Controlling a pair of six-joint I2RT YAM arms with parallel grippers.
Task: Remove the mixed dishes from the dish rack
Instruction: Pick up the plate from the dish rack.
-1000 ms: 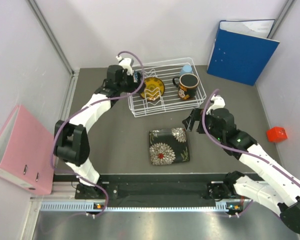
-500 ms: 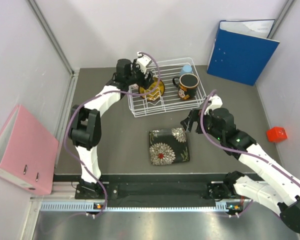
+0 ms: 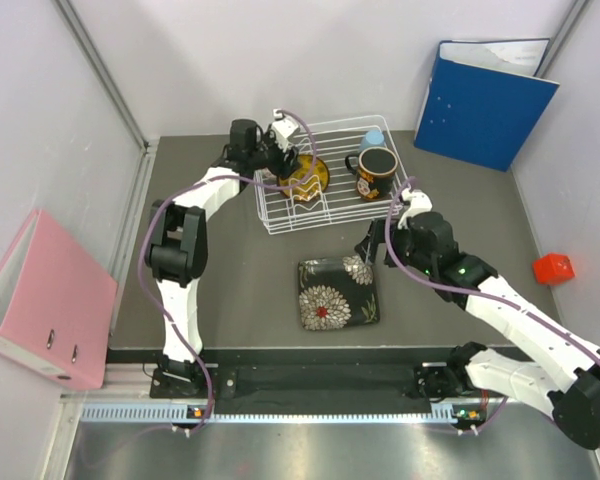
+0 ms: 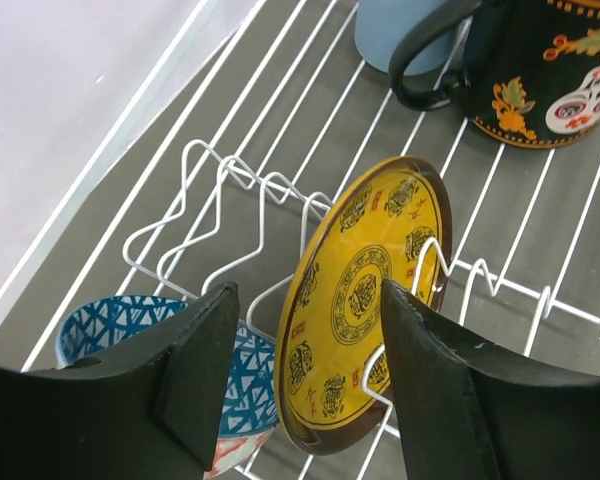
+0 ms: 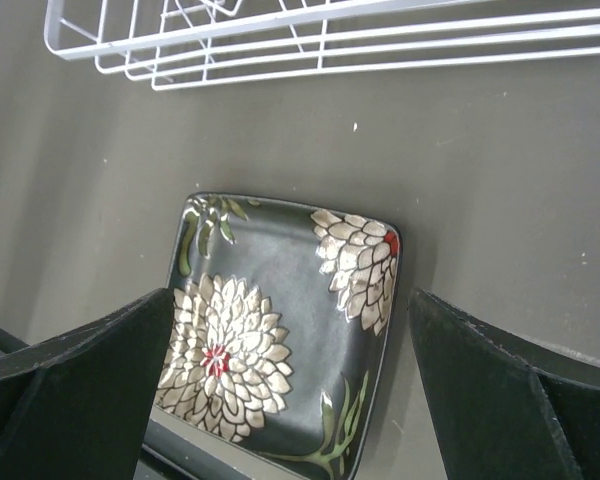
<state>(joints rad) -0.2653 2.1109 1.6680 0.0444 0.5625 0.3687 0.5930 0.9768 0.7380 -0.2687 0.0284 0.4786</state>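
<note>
The white wire dish rack (image 3: 280, 222) stands at the back of the table. In it the small yellow patterned plate (image 3: 307, 177) stands on edge in the slots, with the dark mug and the light blue cup (image 3: 372, 138) to its right. My left gripper (image 3: 288, 163) is open. In the left wrist view it (image 4: 310, 375) straddles the yellow plate (image 4: 365, 300), with the blue mosaic bowl (image 4: 130, 320) beside its left finger. The black floral plate (image 3: 338, 292) lies flat on the table. My right gripper (image 3: 372, 245) is open and empty above the plate's (image 5: 280, 330) far edge.
A blue binder (image 3: 485, 95) leans at the back right. A pink binder (image 3: 40, 300) lies off the table's left side. A small red object (image 3: 553, 267) sits at the right edge. The rack's front rim (image 5: 330, 40) crosses the top of the right wrist view.
My left gripper has swung right from the rack's left rim to over the yellow plate. My right gripper has shifted a little left and toward the rack.
</note>
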